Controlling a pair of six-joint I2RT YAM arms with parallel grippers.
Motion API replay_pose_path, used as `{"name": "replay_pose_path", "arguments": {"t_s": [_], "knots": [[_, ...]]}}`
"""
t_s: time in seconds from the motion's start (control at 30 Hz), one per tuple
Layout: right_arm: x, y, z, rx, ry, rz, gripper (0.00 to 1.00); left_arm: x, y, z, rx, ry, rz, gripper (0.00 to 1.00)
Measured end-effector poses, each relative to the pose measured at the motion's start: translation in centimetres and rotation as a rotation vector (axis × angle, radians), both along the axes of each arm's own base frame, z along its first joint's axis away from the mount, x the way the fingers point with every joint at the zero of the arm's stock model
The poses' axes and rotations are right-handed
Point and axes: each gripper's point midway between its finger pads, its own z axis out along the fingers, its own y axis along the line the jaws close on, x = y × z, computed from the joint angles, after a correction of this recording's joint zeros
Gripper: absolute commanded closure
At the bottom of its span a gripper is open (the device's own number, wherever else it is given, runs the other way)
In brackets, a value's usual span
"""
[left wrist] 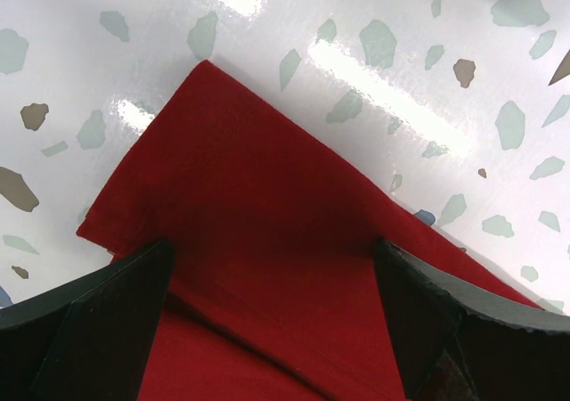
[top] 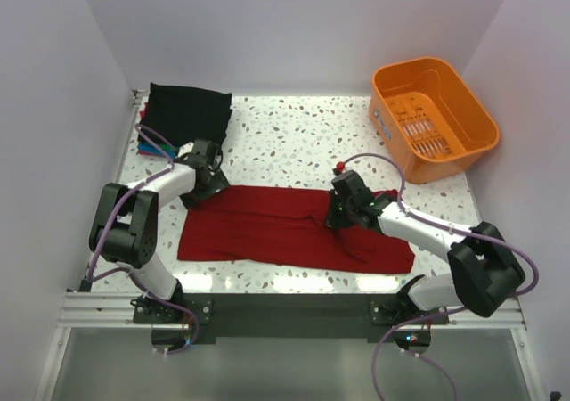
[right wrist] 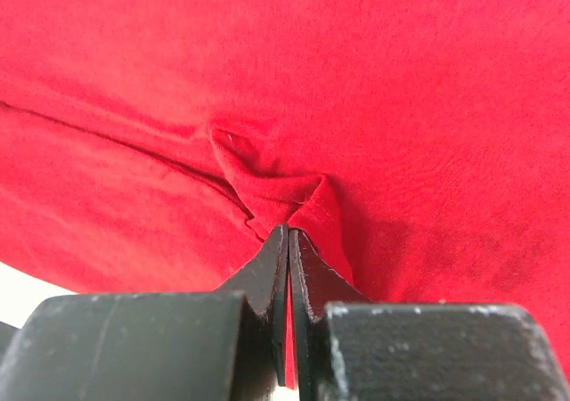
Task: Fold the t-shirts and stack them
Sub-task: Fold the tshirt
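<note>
The dark red t-shirt (top: 285, 227) lies flat as a long band across the middle of the table. My left gripper (top: 208, 185) is at its far left corner. In the left wrist view the gripper (left wrist: 272, 272) is open, its fingers (left wrist: 107, 330) wide apart over the shirt corner (left wrist: 249, 178). My right gripper (top: 339, 212) is on the shirt's right half. In the right wrist view it (right wrist: 289, 233) is shut on a pinched fold of the red cloth (right wrist: 276, 192). A folded black shirt (top: 187, 111) tops a stack at the back left, with teal and blue edges (top: 155, 149) showing beneath.
An orange plastic basket (top: 434, 116) stands at the back right. The speckled white table (top: 294, 134) has walls on the left, right and back. The arm bases sit on a black rail (top: 285, 312) at the near edge.
</note>
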Motion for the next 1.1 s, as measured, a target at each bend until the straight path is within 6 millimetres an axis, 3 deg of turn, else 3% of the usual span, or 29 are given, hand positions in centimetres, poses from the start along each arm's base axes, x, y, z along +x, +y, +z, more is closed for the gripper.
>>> {"name": "replay_pose_path", "arguments": {"t_s": [0.17,0.3,0.33,0.37,0.43,0.47,0.57,0.7,0.83,0.97,1.1], "knots": [[-1.4,0.4,-0.9,0.025,0.033,0.025,1.0,0.0,0.0,0.1,0.001,0.0,0.001,0.0],[-3.7,2.5,-1.1,0.056,0.051,0.099,0.95,-0.1,0.1,0.1,0.004,0.001,0.001,0.0],[-4.4,3.2,-1.1,0.068,0.058,0.123,0.87,-0.1,0.1,0.1,0.006,0.001,0.002,0.0],[-5.3,4.0,-1.0,0.087,0.068,0.154,0.63,-0.1,0.2,0.1,0.007,0.002,0.003,0.0],[-7.1,5.4,-0.9,0.125,0.097,0.211,0.35,-0.2,0.3,0.0,0.013,0.006,0.006,0.0],[-7.8,5.7,-0.7,0.139,0.108,0.231,0.15,-0.2,0.3,0.0,0.015,0.007,0.006,0.0],[-8.6,5.9,0.5,0.163,0.098,0.254,0.06,-0.4,0.4,0.0,0.019,0.013,0.007,0.0],[-8.3,4.1,3.8,0.167,0.01,0.21,0.01,-0.5,0.4,0.4,0.017,0.01,0.006,0.0],[-5.1,0.0,6.4,0.139,-0.066,0.027,0.01,-0.1,-0.2,2.4,0.008,-0.032,-0.008,0.0],[-2.5,-5.4,4.2,0.042,-0.028,-0.186,0.01,0.8,-2.2,5.0,-0.004,-0.099,-0.058,0.0],[-2.9,-7.6,0.0,-0.049,0.095,-0.247,0.01,0.9,-4.1,5.3,-0.026,-0.112,-0.107,0.0]]}}
